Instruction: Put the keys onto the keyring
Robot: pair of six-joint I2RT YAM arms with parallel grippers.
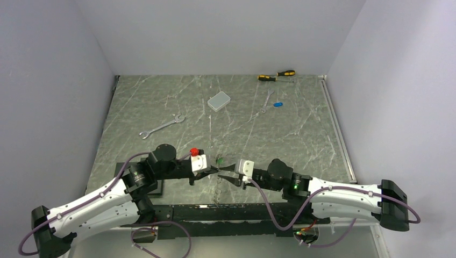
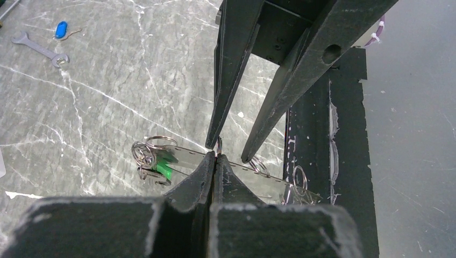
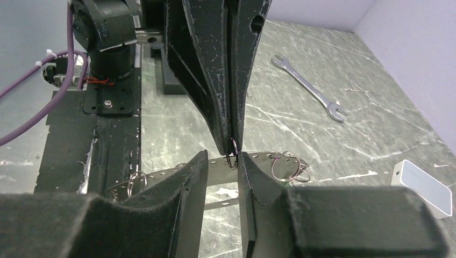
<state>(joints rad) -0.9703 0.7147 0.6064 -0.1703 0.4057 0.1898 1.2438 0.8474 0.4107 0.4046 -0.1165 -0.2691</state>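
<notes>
The keyring (image 2: 185,157) is a thin silvery perforated loop carrying small split rings, held up between the two arms near the table's front edge. My left gripper (image 2: 215,157) is shut, pinching one small split ring (image 3: 232,154) on that loop. My right gripper (image 3: 221,158) is open, its fingertips (image 2: 247,157) either side of the left gripper's tip and the pinched ring. A green-headed key (image 2: 164,167) hangs at the loop's end among more rings. A blue-headed key (image 1: 278,105) lies on the table far back, beside a wrench.
Two silver wrenches (image 1: 161,127) (image 1: 266,101) lie on the marbled table (image 1: 161,102), with a grey rounded box (image 1: 219,100) between them. Two yellow-and-black screwdrivers (image 1: 275,76) sit at the back wall. The black base plate (image 2: 344,140) runs under the grippers.
</notes>
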